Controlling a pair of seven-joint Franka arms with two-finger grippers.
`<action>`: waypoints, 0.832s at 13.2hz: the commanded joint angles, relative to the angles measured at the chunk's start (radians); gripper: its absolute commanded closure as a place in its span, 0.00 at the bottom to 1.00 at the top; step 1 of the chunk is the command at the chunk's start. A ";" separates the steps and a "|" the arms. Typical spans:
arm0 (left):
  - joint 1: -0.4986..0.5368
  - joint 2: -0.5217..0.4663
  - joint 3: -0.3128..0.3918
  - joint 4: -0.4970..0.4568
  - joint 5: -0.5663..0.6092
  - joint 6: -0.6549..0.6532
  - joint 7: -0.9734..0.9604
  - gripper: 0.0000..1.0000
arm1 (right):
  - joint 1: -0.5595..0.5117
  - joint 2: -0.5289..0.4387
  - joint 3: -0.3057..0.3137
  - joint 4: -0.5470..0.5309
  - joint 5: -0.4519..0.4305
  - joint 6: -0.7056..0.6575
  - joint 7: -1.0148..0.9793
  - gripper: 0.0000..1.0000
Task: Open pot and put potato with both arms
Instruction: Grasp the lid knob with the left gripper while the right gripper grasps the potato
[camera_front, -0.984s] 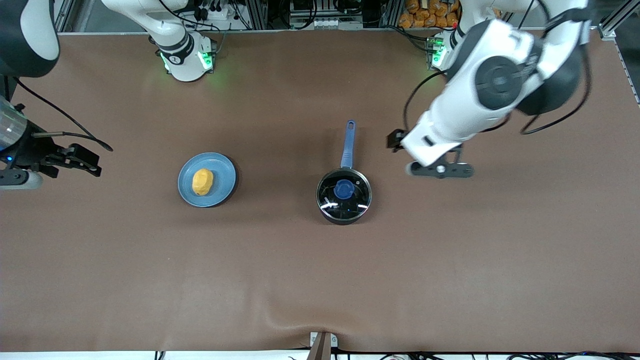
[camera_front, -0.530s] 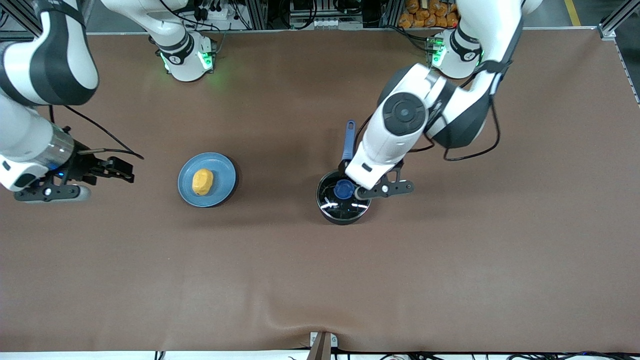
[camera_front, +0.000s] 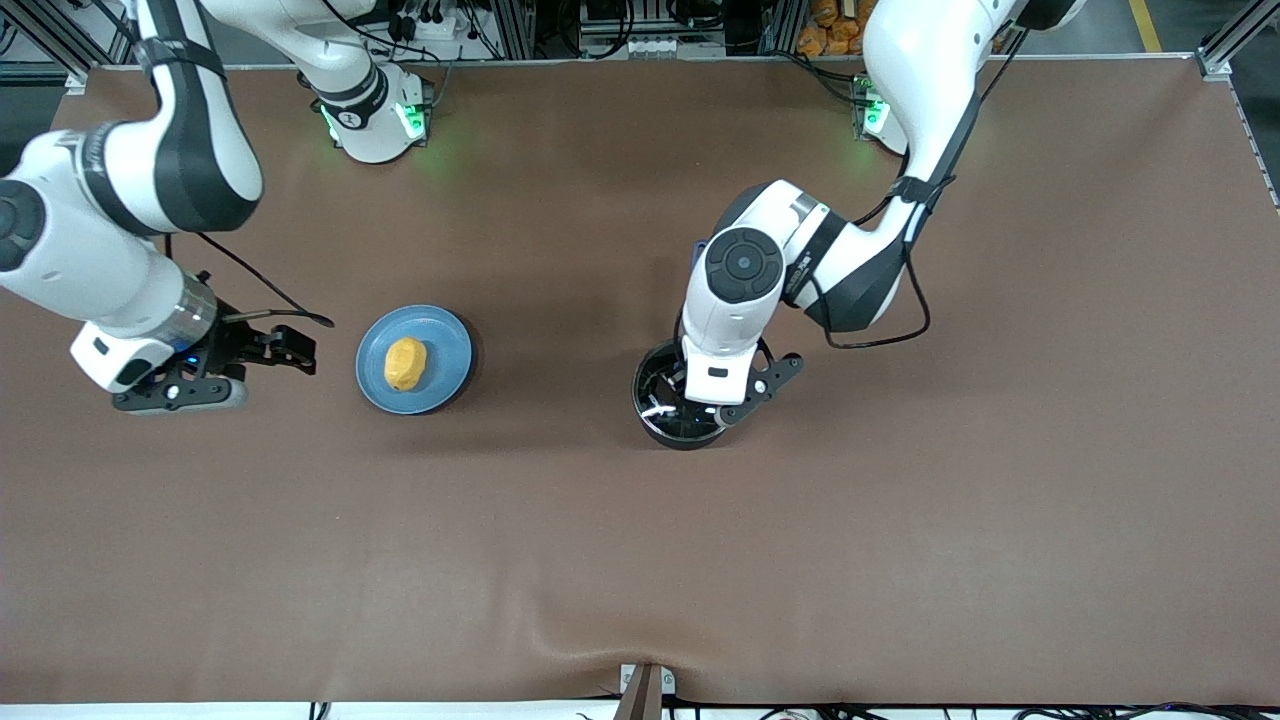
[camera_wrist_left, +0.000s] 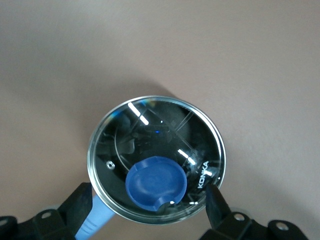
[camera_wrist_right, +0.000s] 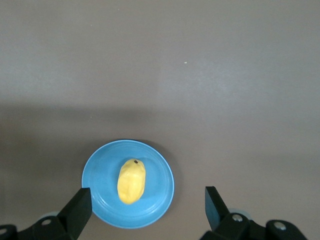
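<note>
The black pot (camera_front: 658, 402) stands mid-table with its glass lid (camera_wrist_left: 156, 150) on; the lid has a blue knob (camera_wrist_left: 156, 182). The blue handle (camera_wrist_left: 95, 222) shows in the left wrist view, and its tip in the front view. My left gripper (camera_front: 712, 398) hangs over the lid, open and empty (camera_wrist_left: 147, 207), one finger on each side of the knob and above it. The yellow potato (camera_front: 405, 363) lies on a light-blue plate (camera_front: 448, 340). My right gripper (camera_front: 298, 350) is open and empty, over the table just beside the plate toward the right arm's end. In the right wrist view (camera_wrist_right: 146, 207) the potato (camera_wrist_right: 131, 181) lies between and ahead of its fingers.
The table (camera_front: 900, 520) is covered in brown cloth. The plate (camera_wrist_right: 100, 200) holds only the potato. The left arm's forearm hides most of the pot's handle in the front view.
The left arm swung in from the left arm's end of the table and lowered over the pot lid. The right gripper moved toward the plate.
</note>
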 joint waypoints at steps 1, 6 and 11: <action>-0.025 0.048 0.010 0.027 0.025 0.015 -0.154 0.00 | 0.015 -0.041 0.008 -0.169 0.013 0.157 0.012 0.00; -0.043 0.071 0.012 0.016 0.025 0.047 -0.251 0.00 | 0.041 -0.026 0.045 -0.315 0.013 0.319 0.067 0.00; -0.035 0.080 0.014 0.016 0.024 0.061 -0.254 0.09 | 0.097 0.082 0.048 -0.318 0.013 0.388 0.129 0.00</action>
